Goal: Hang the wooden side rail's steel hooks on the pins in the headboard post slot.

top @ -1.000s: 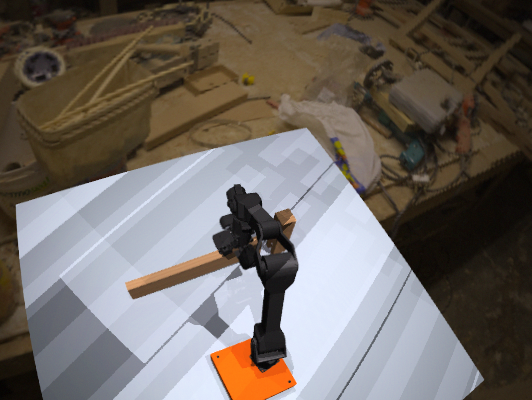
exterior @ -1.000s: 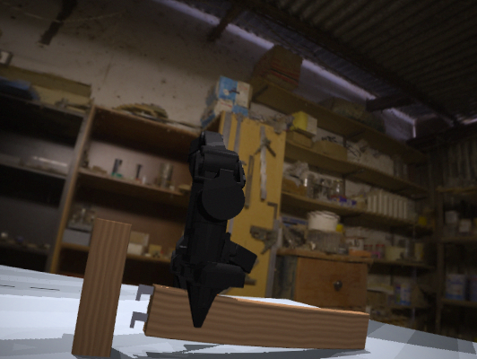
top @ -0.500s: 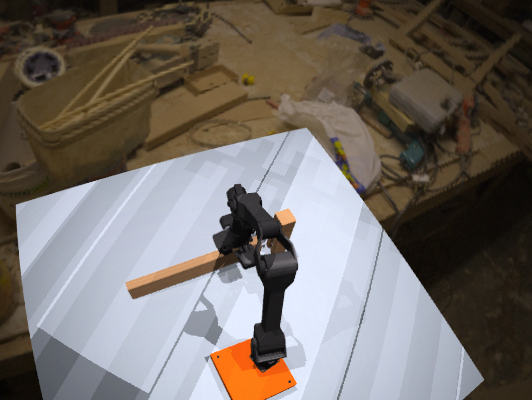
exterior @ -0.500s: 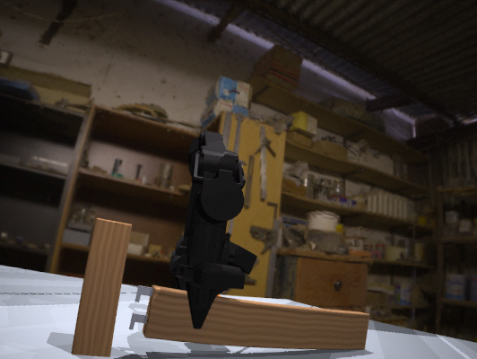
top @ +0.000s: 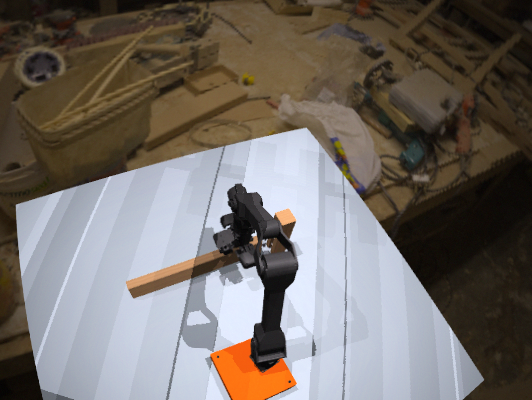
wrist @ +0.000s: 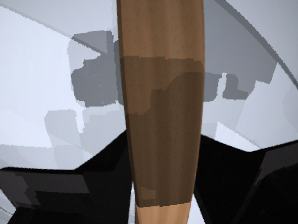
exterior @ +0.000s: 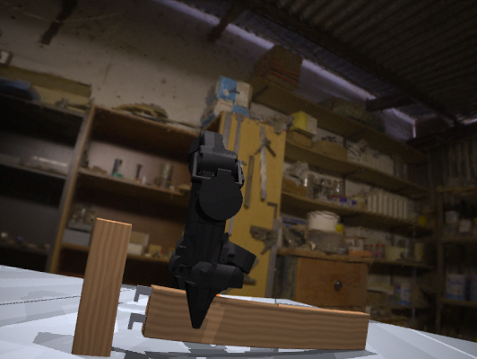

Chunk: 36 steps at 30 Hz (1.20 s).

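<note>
The wooden side rail (top: 170, 275) (exterior: 287, 325) (wrist: 160, 30) lies lengthwise between the fingers. Its hook end appears slightly above the table and its far end at table level. My gripper (exterior: 197, 319) (wrist: 153, 131) is shut on the rail near the hook end. Two steel hooks, an upper hook (exterior: 143, 293) and a lower hook (exterior: 136, 319), stick out toward the post. The headboard post (top: 285, 217) (exterior: 102, 287) stands upright; in the exterior view a gap shows between it and the hooks. The slot and its pins are hidden.
The table (top: 400, 320) carries the arm's orange base plate (top: 240, 372) at the front. The arm rises from this plate and leans over the rail, partly covering the post in the top view. A cluttered workshop lies beyond the table edges.
</note>
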### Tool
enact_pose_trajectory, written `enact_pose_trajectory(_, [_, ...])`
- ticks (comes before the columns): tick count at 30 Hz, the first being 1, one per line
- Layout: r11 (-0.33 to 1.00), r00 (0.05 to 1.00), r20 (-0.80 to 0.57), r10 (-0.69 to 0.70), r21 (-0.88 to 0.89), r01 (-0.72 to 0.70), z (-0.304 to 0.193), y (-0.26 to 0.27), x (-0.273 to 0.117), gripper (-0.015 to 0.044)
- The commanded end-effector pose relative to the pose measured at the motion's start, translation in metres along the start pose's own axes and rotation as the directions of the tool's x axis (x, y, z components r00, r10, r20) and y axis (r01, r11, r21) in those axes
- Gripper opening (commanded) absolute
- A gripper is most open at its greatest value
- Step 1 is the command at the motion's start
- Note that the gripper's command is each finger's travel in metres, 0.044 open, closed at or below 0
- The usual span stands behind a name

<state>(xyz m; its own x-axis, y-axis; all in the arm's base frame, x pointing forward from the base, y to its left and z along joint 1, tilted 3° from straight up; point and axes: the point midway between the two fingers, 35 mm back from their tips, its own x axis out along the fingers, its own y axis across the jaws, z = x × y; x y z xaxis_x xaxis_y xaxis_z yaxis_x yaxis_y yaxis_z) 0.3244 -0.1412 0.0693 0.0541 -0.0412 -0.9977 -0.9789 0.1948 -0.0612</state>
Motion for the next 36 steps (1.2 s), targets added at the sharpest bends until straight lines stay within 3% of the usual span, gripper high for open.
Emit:
enact_pose_trajectory(1, [1.000, 1.000, -0.005, -0.013, 0.005, 0.013, -0.0031, -0.0023, -0.0022, 0.0000])
enact_pose_trajectory(36, [1.000, 1.000, -0.005, -0.012, 0.005, 0.012, -0.0067, -0.0007, -0.0031, 0.0000])
